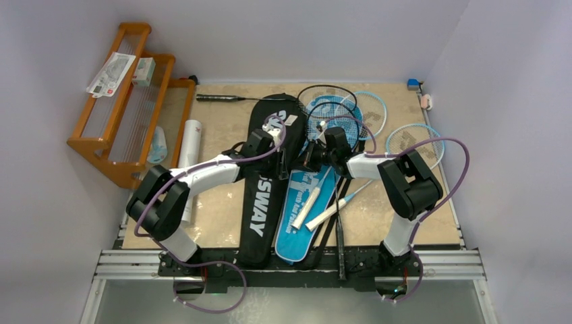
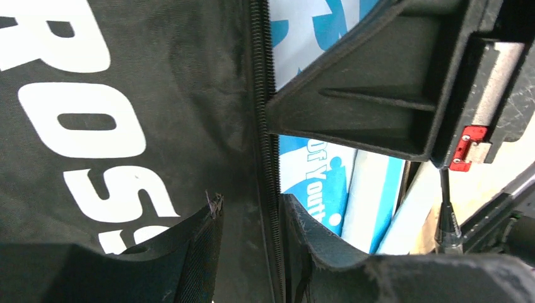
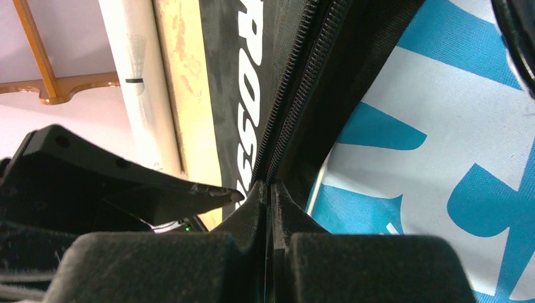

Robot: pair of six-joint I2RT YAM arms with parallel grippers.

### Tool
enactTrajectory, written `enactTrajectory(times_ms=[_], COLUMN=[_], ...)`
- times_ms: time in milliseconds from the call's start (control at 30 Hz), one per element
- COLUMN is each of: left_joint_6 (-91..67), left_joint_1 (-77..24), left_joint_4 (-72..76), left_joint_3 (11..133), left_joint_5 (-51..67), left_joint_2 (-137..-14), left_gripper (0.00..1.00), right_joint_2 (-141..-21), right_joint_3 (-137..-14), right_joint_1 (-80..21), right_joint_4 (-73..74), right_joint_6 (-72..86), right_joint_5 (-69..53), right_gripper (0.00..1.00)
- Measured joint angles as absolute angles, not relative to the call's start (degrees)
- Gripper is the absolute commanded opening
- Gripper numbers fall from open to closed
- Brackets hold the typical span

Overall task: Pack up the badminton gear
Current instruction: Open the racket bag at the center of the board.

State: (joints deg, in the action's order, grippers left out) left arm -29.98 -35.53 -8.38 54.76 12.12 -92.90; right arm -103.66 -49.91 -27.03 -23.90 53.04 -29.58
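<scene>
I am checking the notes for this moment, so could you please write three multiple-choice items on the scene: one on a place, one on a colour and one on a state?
1. Where is the white tube?
A. on top of the orange rack
B. lying flat beside the orange rack
C. inside the black cover

2. What colour are the letters on the black cover?
A. white
B. red
C. yellow

3. How is the right gripper?
A. wide open
B. shut on nothing
C. shut on the black cover's zip edge

Answers:
1 B, the top view shows the tube next to the rack's foot.
2 A, the print is white.
3 C, the gripper is closed on the zip.
</scene>
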Motion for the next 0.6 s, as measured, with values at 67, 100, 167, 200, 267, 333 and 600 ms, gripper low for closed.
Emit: enactTrajectory(times_ms=[67,100,167,200,267,333,600], left_joint_6=[-29.39,-29.30,-29.12,-29.08,-28.91,-28.91,-28.91], left_joint_1=[-37.08,-37.69,-38.24,-38.28,-38.28,-38.28,-38.39], left_joint_4=[-9.45,-9.89,-10.39,-10.44,-10.44,-10.55,-11.92], left_joint_3=[55.57,55.99,56.71,56.88,57.01,57.06,57.93], left_joint_5=[9.98,9.28,8.34,8.12,7.66,7.33,5.89], left_joint_2=[-93.12,-93.27,-93.82,-94.11,-94.74,-95.48,-96.75], left_gripper=[0.34,0.34,0.35,0.35,0.35,0.29,0.03], right_joint_2=[-103.66,-103.66,-103.66,-103.66,-103.66,-103.66,-103.61], right_joint_3=[-49.91,-49.91,-49.91,-49.91,-49.91,-49.91,-49.91], right_joint_1=[-27.00,-26.98,-26.98,-26.98,-26.98,-26.98,-26.98], right_joint_4=[-23.83,-23.79,-23.77,-23.73,-23.66,-23.59,-22.90], right_joint_6=[52.82,52.73,52.53,52.47,52.45,52.40,51.96], right_joint_5=[-29.58,-29.58,-29.58,-29.58,-29.58,-29.58,-29.41], right_gripper=[0.00,0.00,0.00,0.00,0.00,0.00,0.00])
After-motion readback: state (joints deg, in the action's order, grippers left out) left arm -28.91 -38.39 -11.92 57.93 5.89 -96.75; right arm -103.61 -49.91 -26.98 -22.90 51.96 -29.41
